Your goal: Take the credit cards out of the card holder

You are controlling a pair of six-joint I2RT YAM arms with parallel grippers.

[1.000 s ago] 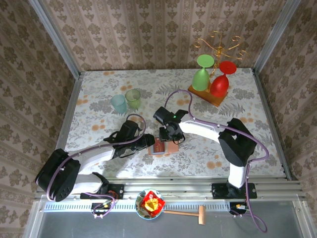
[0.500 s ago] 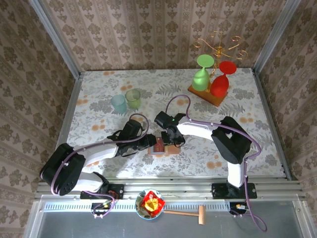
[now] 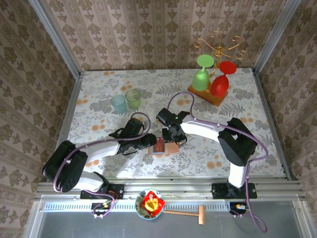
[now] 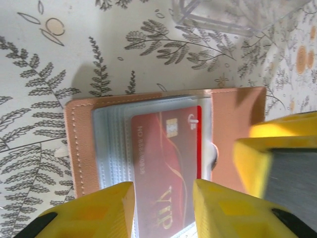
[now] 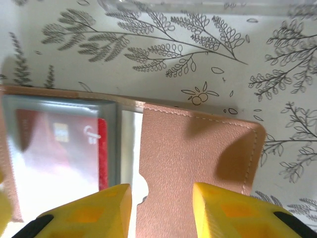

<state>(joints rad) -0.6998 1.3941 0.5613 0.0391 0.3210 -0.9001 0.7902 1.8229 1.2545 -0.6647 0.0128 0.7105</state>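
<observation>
The card holder [image 4: 81, 148] lay open and flat on the floral tablecloth [image 4: 44, 69]; it was salmon-brown leather with a stitched edge, carrying a stack of clear grey-blue sleeves; the top sleeve held a red credit card [image 4: 166, 148] with a gold chip, white digits and gold "VIP" lettering. The left gripper [image 4: 163, 196] hung with its yellow fingers partly open, gripping nothing, the card lying between and just ahead of them. The right gripper [image 5: 161, 201] was likewise partly open and empty, the holder's plain leather flap [image 5: 193, 163] between its fingers and the sleeves beside its left finger. From above, both grippers met over the holder [image 3: 163, 147]. Against a second earlier, the left arm had reached further forward; the right arm's elbow, drawn inward half a second before, had swung back out; the holder had barely shifted.
</observation>
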